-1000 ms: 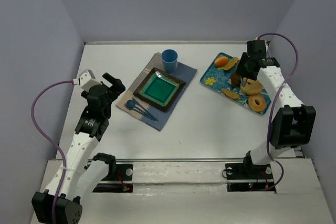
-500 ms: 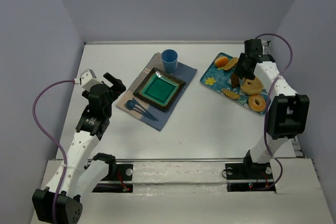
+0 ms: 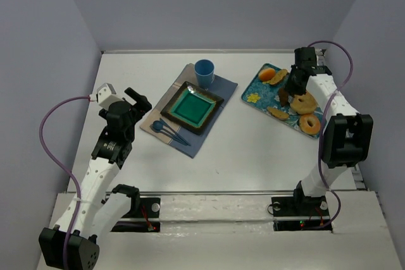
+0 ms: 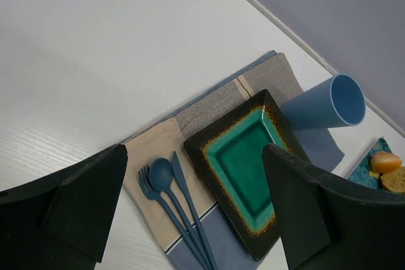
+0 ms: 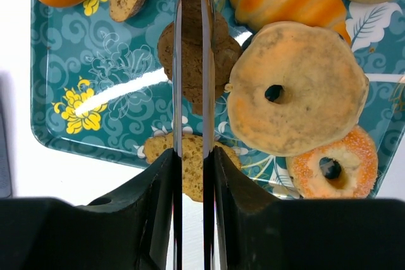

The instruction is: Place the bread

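Bread place: bread (image 5: pixel 220 45) lies on the tray (image 5: pixel 95 93), toward the worktop's 2 o'clock, with a donut (image 5: pixel 294 90) just beside at its 3 o'clock.
Right claw: right claw (image 3: pixel 293 88) is over the bread with fingers nearly together, a thin slit between; clamped or not, cannot tell.
Left claw: left claw (image 4: pixel 195 150) is wide apart and empty.
Risk: a narrow pinch likely slips off, or the fingers nudge the donut.
Risk 2: a loose hold could drop the bread before the plate (image 3: pixel 192 107).
Bread axis: runs 12–6 in the wrist view, along the slit; the narrower end looks toward 6, partly hidden.
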